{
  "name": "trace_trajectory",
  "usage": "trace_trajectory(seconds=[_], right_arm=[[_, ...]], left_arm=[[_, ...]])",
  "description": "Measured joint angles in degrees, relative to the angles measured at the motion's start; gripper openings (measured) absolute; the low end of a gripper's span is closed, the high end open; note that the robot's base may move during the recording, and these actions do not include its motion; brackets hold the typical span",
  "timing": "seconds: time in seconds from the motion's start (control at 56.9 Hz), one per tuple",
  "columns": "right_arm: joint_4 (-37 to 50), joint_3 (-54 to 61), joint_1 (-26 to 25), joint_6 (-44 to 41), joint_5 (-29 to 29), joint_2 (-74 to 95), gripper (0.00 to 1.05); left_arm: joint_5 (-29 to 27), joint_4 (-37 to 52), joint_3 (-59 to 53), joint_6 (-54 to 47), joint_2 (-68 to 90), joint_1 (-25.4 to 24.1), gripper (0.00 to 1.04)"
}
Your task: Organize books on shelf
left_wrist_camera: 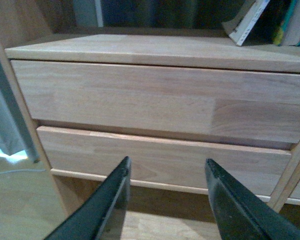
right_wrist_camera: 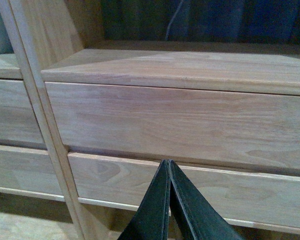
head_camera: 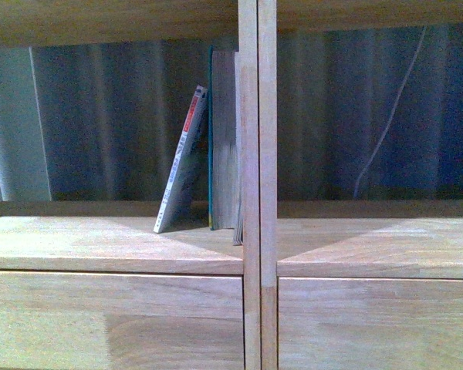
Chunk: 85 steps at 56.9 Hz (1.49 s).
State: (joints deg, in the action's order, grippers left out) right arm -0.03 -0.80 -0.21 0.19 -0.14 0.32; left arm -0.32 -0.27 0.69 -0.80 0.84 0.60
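Spine print on the thin paperback (head_camera: 182, 160) too small to read. Pale book beside the teal one partly behind the shelf's divider (head_camera: 248, 154). My arms out of front view.

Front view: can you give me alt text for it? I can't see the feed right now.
Three books stand in the left compartment of a light natural-wood shelf: a thin pale paperback with a red-white spine leans towards a thicker teal-covered book, which stands upright with a pale one squeezed between it and the central divider. The right compartment holds no books, and neither arm is in view.
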Motion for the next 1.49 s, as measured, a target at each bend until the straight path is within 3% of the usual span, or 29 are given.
trace_trajectory(seconds=[0.264,0.475,0.51,1.055,1.108,1.495], right_arm=[[0.0,0.0,0.0,0.0,0.07,0.0,0.03],[0.0,0.0,0.0,0.0,0.07,0.0,0.03],[0.0,0.0,0.0,0.0,0.07,0.0,0.03],[0.0,0.0,0.0,-0.02,0.07,0.0,0.93],[0.0,0.0,0.0,0.0,0.09,0.0,0.99],[0.0,0.0,0.0,-0.02,0.09,0.0,0.98]], left_arm=[[0.26,0.13,0.02,0.48,-0.48,-0.26,0.02],[0.28,0.13,0.02,0.5,-0.48,-0.26,0.03],[0.26,0.13,0.02,0.61,-0.48,-0.26,0.06],[0.28,0.13,0.02,0.59,-0.48,-0.26,0.99],[0.28,0.13,0.02,0.61,-0.48,-0.26,0.97],[0.28,0.13,0.02,0.63,-0.48,-0.26,0.97]])
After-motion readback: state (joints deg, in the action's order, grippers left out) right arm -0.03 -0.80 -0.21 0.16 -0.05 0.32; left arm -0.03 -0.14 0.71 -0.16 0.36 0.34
